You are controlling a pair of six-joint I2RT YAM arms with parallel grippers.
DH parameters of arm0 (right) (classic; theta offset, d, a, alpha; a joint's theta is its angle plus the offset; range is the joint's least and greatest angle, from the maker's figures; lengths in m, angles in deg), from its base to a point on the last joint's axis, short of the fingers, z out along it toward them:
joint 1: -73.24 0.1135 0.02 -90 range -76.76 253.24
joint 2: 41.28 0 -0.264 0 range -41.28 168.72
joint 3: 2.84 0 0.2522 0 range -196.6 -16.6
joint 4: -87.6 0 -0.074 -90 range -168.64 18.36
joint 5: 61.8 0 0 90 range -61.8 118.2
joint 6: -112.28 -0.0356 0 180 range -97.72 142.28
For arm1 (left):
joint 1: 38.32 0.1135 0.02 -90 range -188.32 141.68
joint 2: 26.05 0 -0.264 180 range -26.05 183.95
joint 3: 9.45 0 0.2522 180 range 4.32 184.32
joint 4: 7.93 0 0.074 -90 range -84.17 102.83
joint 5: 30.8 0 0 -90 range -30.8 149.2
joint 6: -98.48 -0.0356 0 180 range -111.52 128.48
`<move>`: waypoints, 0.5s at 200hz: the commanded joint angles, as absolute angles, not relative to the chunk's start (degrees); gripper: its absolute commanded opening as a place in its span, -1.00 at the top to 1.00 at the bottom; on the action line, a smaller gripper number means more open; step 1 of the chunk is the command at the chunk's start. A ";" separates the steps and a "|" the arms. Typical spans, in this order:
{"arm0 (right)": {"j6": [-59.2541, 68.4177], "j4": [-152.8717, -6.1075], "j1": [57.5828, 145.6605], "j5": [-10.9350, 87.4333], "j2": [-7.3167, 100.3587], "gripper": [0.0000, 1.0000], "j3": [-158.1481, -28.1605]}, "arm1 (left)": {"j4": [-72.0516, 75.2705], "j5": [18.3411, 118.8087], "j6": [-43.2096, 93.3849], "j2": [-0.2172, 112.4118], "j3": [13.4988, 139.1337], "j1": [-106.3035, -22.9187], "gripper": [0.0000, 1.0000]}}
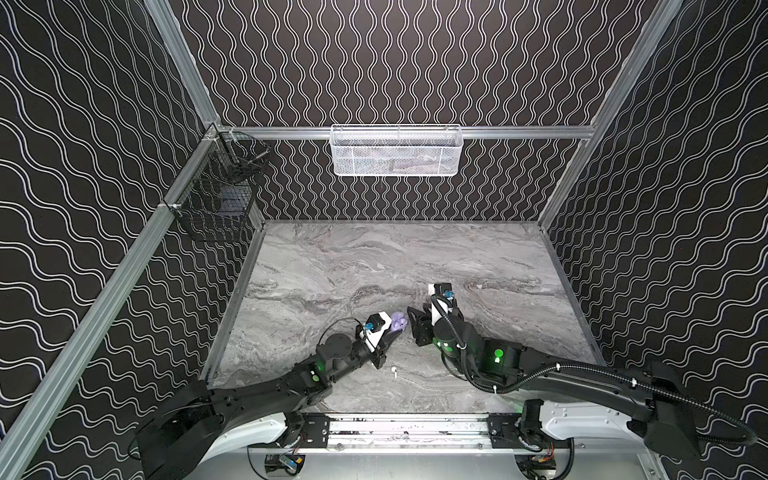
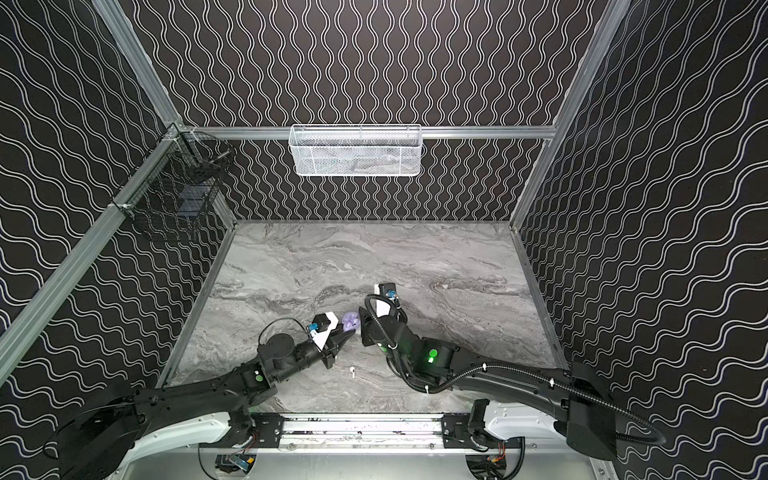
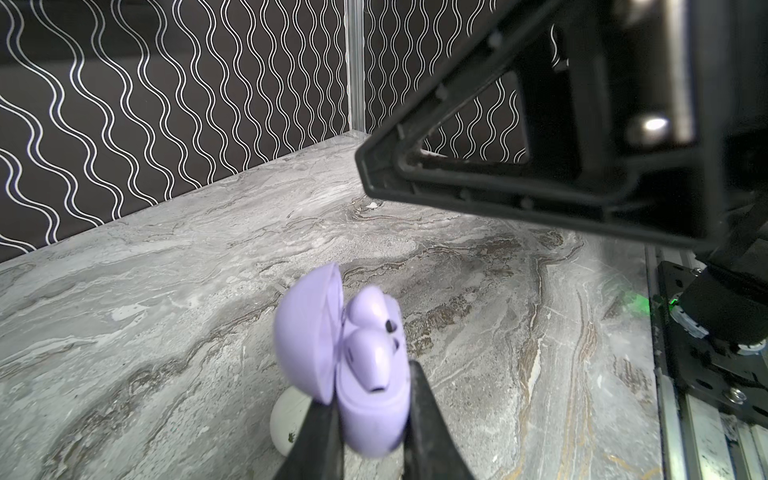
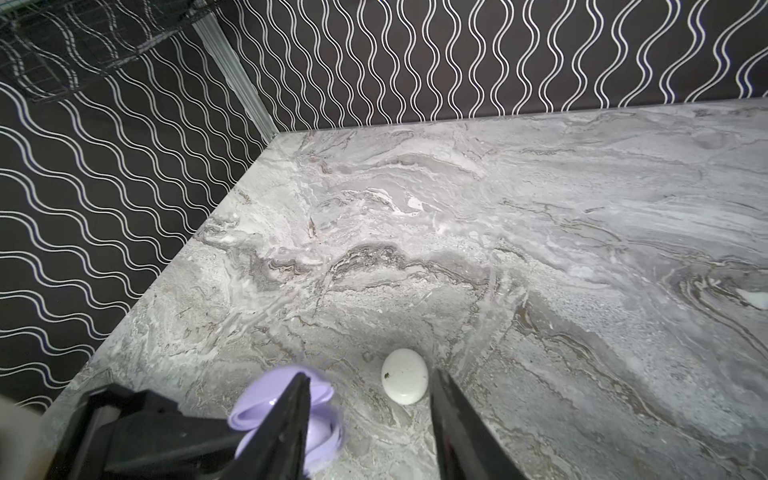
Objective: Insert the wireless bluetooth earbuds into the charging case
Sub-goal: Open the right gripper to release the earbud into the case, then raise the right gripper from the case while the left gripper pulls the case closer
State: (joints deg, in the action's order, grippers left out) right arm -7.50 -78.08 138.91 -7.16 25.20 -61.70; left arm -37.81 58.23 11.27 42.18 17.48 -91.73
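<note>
My left gripper (image 3: 370, 399) (image 1: 388, 332) is shut on the base of the lavender charging case (image 3: 374, 419) (image 1: 400, 321) (image 2: 350, 322). The case's lid (image 3: 307, 332) stands open. Two lavender earbuds (image 3: 368, 357) sit in its wells, heads up. My right gripper (image 4: 370, 374) (image 1: 417, 328) (image 2: 365, 328) hangs open just right of the case, with nothing between its fingers. One finger (image 4: 291, 415) overlaps the case (image 4: 274, 399) in the right wrist view. A white earbud (image 1: 394, 371) (image 2: 353, 371) lies loose on the marble near the front.
A closed white round case (image 4: 405, 376) (image 3: 291, 419) rests on the table beside the lavender one, under the right gripper. A white mesh basket (image 1: 397, 149) and a black wire basket (image 1: 216, 199) hang on the walls.
</note>
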 commanded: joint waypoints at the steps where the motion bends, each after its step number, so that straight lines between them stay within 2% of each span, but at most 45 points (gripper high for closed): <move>1: -10.27 -72.19 136.58 -3.12 25.16 0.01 -63.50 | -38.91 58.79 10.35 42.54 18.14 -91.67 1.00; 100: -11.47 -61.63 128.46 11.20 24.54 -0.10 -68.76 | -39.26 62.21 9.05 43.83 19.01 -92.02 1.00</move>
State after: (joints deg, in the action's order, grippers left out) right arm -10.25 -64.57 129.73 6.94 24.85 -67.52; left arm -37.39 60.18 9.96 43.40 18.34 -91.93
